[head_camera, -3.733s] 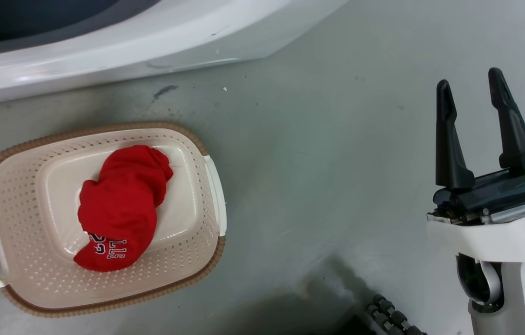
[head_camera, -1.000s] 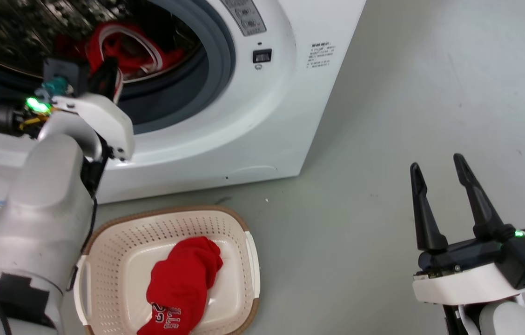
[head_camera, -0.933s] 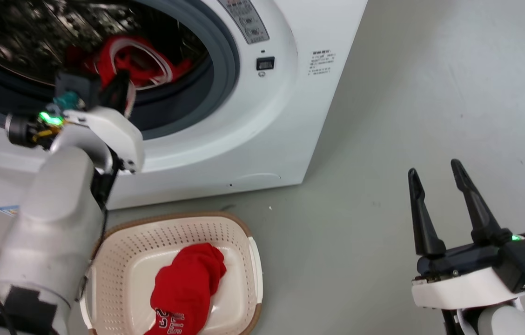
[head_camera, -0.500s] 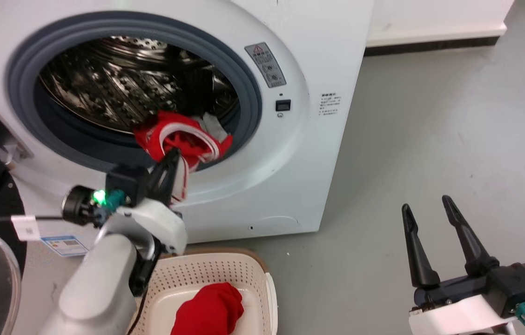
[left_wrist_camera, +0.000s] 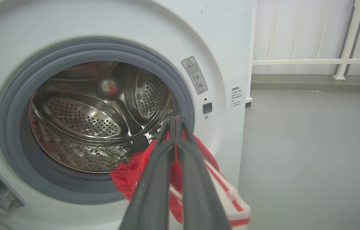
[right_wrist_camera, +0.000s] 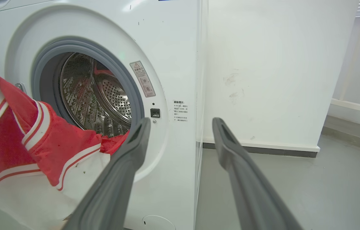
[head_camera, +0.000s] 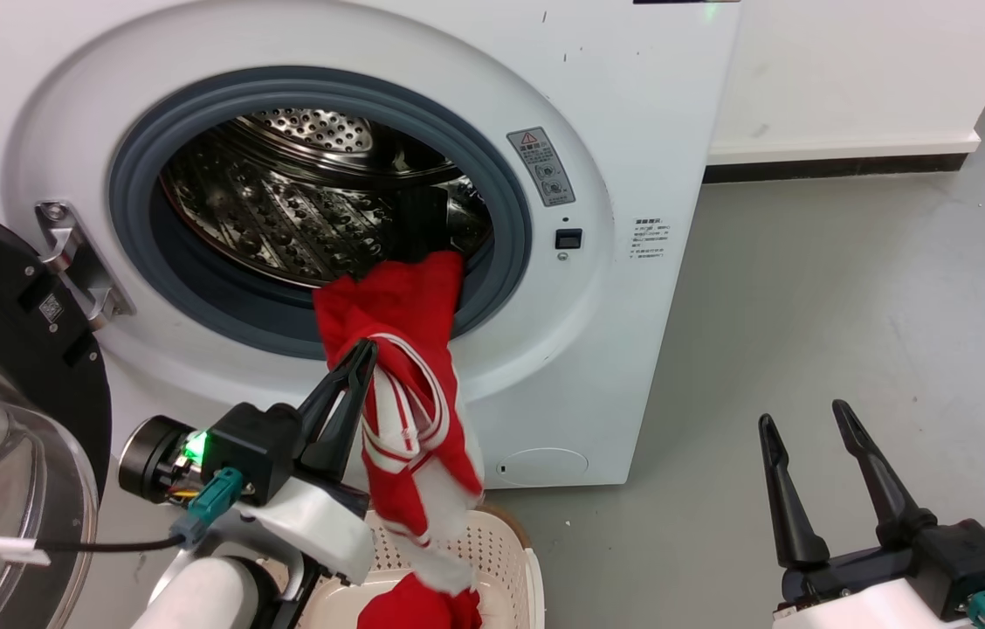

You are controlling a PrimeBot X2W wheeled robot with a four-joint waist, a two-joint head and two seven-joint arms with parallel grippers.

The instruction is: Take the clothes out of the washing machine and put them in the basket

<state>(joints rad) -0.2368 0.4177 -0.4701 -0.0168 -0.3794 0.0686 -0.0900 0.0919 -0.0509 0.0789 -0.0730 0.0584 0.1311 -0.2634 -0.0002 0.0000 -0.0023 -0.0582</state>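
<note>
The white washing machine stands with its grey-gasketed drum mouth open. A red garment with white-and-red striped trim trails from the drum's lower lip down over the machine's front. My left gripper is shut on this garment, the cloth pinched between its dark fingers in the left wrist view. The garment's lower end hangs over the cream basket at the bottom edge, where another red garment lies. My right gripper stands open at the lower right, holding nothing; its fingers frame the machine.
The machine's black-rimmed glass door hangs open at the left, close to my left arm. Grey floor stretches to the right of the machine, bounded by a white wall with a dark skirting.
The head camera has tilted up from the basket to the machine. My left gripper has drawn back from the drum with the red garment, which now hangs over the basket. The right gripper stays open.
</note>
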